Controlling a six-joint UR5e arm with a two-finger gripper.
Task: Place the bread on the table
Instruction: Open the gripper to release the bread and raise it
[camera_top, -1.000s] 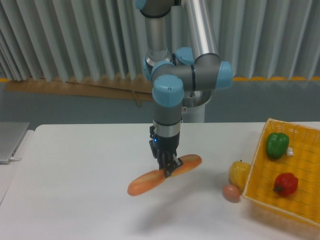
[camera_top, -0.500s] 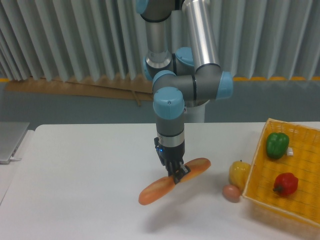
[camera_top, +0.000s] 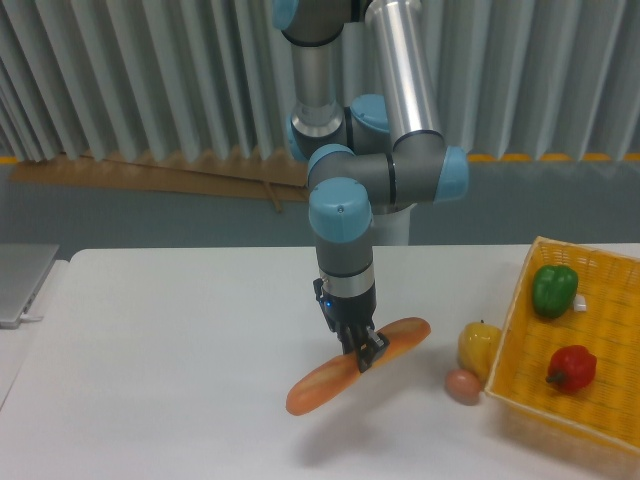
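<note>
There is a single fixed view. It looks from in front of the table (camera_top: 150, 340), set above the tabletop and tilted down, facing the arm (camera_top: 345, 190) and the grey ribbed wall (camera_top: 130, 70) behind it across the top of the frame. The table's far edge runs level across the middle of the frame, and its near part runs out of the frame at the bottom. The view stands at a middling distance: the arm's upper part is cut off at the top centre, and a yellow basket (camera_top: 520, 380) is cut by the right edge. A grey flat thing (camera_top: 20, 280) sits at the left edge.
</note>
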